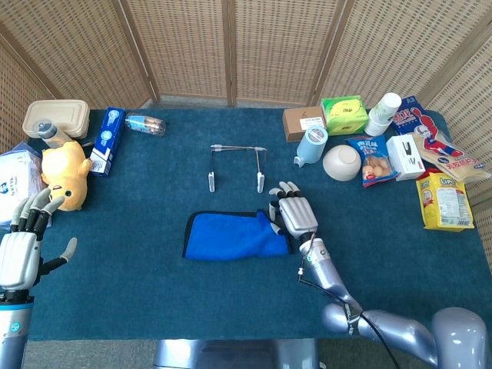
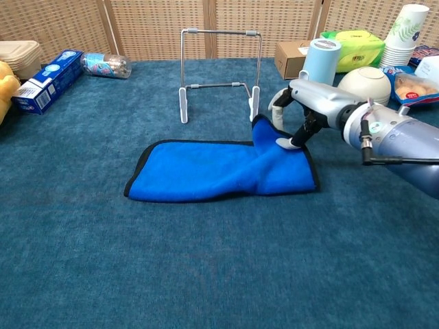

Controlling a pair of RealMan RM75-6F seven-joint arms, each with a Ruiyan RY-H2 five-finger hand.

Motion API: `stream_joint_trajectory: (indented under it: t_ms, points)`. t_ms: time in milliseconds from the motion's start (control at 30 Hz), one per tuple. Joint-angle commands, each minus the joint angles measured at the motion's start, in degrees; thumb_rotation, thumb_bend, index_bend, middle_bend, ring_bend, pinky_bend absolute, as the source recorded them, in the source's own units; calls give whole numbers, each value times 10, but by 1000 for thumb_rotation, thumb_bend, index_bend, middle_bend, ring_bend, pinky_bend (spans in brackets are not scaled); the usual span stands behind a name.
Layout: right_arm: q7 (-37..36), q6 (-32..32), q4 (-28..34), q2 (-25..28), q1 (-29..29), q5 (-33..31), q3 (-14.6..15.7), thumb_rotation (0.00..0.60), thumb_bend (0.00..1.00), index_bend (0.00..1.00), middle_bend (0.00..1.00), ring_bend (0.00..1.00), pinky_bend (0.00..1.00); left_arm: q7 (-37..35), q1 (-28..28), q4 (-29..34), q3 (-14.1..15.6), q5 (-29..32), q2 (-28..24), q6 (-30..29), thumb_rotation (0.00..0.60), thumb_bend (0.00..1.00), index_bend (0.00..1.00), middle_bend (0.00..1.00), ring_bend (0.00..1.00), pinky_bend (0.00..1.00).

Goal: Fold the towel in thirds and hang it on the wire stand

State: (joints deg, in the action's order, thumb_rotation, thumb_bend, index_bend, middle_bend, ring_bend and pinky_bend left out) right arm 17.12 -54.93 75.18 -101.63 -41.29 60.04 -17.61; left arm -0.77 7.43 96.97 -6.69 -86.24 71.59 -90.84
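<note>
Pinching blue towel (image 2: 219,170) corner w/ right hand (image 2: 296,116), left hand (image 1: 21,246) spread; "Lipo" label legible on yellow bag.

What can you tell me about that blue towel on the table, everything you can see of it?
The towel is bright blue, soft-looking cloth with a dark trim along its edges. It lies folded into a long flat band on the teal table cover, just in front of the wire stand without touching it. Its right end is raised into a small peak, pinched by the robot's right hand. The left hand is far from it.
</note>
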Motion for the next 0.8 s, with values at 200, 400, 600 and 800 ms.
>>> stream_joint_trajectory:
  t_ms: [200, 400, 600, 800]
  points:
    - [4, 6, 23, 23, 0, 8, 17, 600, 312, 348, 176, 34, 45, 1, 1, 0, -1, -2, 1, 1, 600, 443, 143, 43, 0, 0]
    - [18, 12, 41, 40, 1, -3, 28, 600, 312, 311, 155, 12, 36, 4, 0, 2, -1, -6, 0, -2, 600, 442, 144, 44, 0, 0]
    - [23, 2, 64, 56, 8, -4, 35, 600, 313, 268, 133, 0, 29, 6, 2, 3, 0, -10, -3, 1, 600, 443, 148, 53, 0, 0]
    - [18, -19, 108, 86, 18, -1, 30, 600, 319, 255, 127, 0, 29, 17, 9, -1, 1, -21, -5, 6, 600, 442, 176, 74, 0, 0]
